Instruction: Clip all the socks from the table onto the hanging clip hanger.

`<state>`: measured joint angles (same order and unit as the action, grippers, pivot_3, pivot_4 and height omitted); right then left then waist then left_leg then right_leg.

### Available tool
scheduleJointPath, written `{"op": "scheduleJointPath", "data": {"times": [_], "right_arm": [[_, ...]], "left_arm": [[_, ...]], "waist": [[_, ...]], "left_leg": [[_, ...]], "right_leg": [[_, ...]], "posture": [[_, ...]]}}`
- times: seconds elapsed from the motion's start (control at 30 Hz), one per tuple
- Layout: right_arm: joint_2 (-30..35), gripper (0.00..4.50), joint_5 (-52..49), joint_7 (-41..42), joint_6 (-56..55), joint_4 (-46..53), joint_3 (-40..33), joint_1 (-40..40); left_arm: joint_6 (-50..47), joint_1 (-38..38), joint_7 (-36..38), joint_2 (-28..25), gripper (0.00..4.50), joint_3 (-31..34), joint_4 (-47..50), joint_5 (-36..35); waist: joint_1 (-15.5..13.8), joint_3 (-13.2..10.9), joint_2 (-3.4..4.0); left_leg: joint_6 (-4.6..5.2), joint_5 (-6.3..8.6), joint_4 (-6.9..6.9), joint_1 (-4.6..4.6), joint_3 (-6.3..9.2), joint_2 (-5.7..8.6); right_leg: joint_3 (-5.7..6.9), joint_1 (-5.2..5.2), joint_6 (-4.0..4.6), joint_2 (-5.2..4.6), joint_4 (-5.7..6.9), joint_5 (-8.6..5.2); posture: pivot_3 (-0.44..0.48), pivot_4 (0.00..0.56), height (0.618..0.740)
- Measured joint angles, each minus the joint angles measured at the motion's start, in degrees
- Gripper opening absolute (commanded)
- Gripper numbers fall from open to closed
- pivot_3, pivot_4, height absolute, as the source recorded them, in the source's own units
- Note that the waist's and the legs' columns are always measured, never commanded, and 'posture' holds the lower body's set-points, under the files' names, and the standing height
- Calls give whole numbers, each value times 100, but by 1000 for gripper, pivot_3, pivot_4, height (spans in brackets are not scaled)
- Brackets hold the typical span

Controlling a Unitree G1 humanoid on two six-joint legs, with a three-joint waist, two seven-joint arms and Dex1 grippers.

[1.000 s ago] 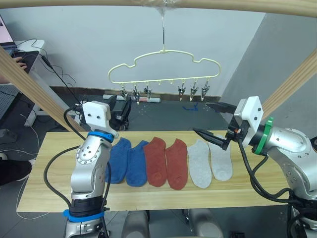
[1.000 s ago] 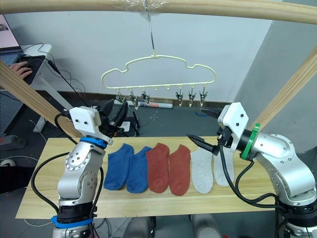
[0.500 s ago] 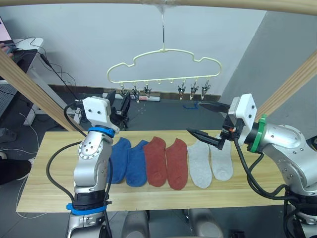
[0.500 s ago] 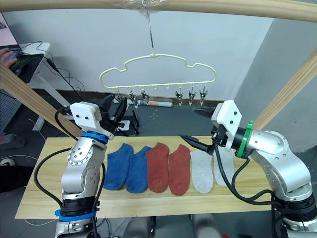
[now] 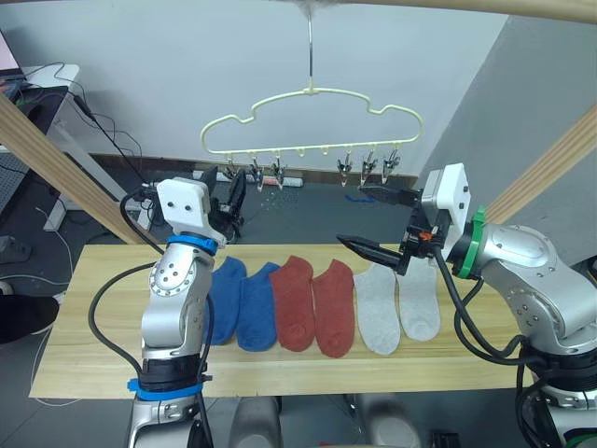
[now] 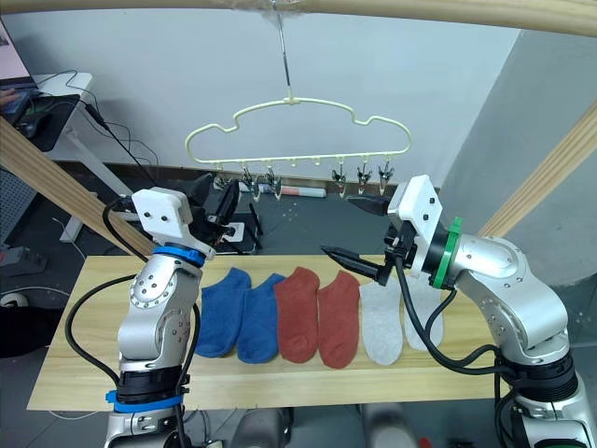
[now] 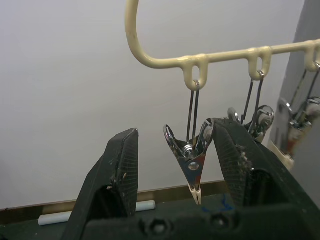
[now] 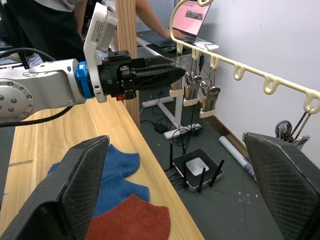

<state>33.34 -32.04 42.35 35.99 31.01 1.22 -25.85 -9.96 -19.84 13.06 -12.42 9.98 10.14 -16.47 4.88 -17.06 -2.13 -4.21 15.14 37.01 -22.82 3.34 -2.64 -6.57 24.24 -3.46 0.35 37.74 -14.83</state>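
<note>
Six socks lie in a row on the table point(image 5: 84, 336): two blue point(image 5: 238, 301), two rust red point(image 5: 312, 304) and two light grey point(image 5: 396, 303). The pale yellow clip hanger point(image 5: 309, 91) hangs above them from the top pole. My left gripper point(image 5: 227, 177) is raised to the hanger's left end and stands open. In the left wrist view a metal clip point(image 7: 192, 160) hangs from the hanger bar point(image 7: 167, 63) between its fingers. My right gripper point(image 5: 352, 215) is open and empty, held above the red and grey socks and below the right-hand clips.
A round wooden pole frame surrounds the table, with slanted poles at the left point(image 5: 65, 173) and right point(image 5: 550, 168). Behind the table, a router and cables point(image 5: 280, 184) lie on the floor. A desk point(image 5: 42, 89) stands far left. A person point(image 8: 150, 15) stands beyond it.
My right gripper has moved left, from over the grey socks toward the red ones. My left gripper has barely moved. The hand at the far-left desk is still there.
</note>
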Motion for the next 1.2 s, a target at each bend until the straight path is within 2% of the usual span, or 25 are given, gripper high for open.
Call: {"op": "scheduleJointPath", "data": {"times": [0.2,0.37,0.47,0.63,0.87,1.2], "right_arm": [[18,4500,1,-2,0,0,0,3],[81,4500,-3,-2,28,1,-1,71],[133,4500,-10,-5,48,6,-8,89],[228,4500,-7,4,59,26,-11,329],[358,4500,418,-19,-272,-1,6,1084],[302,4500,557,-71,-428,-1,7,1171]], "left_arm": [[0,-27,-8,30,2481,-78,1,22],[0,-27,-7,41,1053,-78,2,20],[0,-26,-7,60,715,-79,8,15],[0,-16,-9,71,612,-85,42,32],[-57,15,-16,29,607,-75,154,97],[-126,77,-25,30,595,-58,286,84]], "waist": [[0,-1,0],[-1,-2,0],[-4,-3,0],[-5,-4,0],[-8,-5,-1],[-9,-6,-1]], "left_leg": [[0,0,0,0,1,0],[0,0,0,-1,1,0],[0,0,0,0,2,0],[0,0,0,-1,2,0],[-1,0,1,-1,2,1],[-1,-1,1,-1,3,1]], "right_leg": [[1,0,0,0,1,0],[2,0,0,0,0,0],[2,0,0,0,0,0],[2,0,0,0,0,0],[2,-1,-1,0,0,0],[3,-1,-1,0,0,0]], "posture": [[-133,304,740],[-134,306,740],[-134,306,740],[-134,306,740],[-134,306,740],[-112,304,740]]}}
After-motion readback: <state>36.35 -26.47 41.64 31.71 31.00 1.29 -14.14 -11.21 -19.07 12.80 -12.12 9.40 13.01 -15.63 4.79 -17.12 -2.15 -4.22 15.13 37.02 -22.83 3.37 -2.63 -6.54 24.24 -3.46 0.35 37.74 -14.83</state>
